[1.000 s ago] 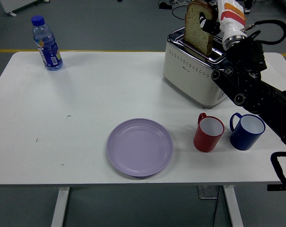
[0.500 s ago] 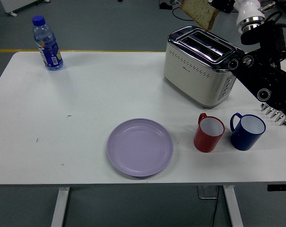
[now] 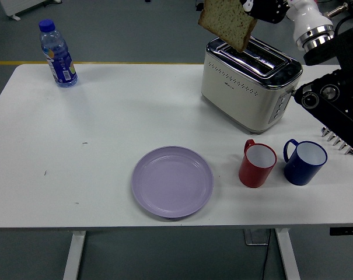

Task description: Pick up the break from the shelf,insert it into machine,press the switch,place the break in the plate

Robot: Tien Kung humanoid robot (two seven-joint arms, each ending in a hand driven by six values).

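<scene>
A slice of brown bread [image 3: 226,22] hangs in the air above the left end of the white and chrome toaster [image 3: 246,84], clear of its slots. My right hand [image 3: 259,8] is shut on the bread's right edge at the top of the picture, with the arm coming in from the right. The lilac plate [image 3: 172,181] lies on the table near the front edge, below and left of the bread. My left arm is out of view.
A red mug [image 3: 257,164] and a blue mug [image 3: 304,161] stand side by side in front of the toaster, right of the plate. A water bottle [image 3: 58,54] stands at the far left corner. My right arm's black links [image 3: 334,99] hang over the table's right end.
The bread was lifted out of the toaster slot, rose above it, and has now swung left and a little lower. My right arm has drawn up and back to the right.
</scene>
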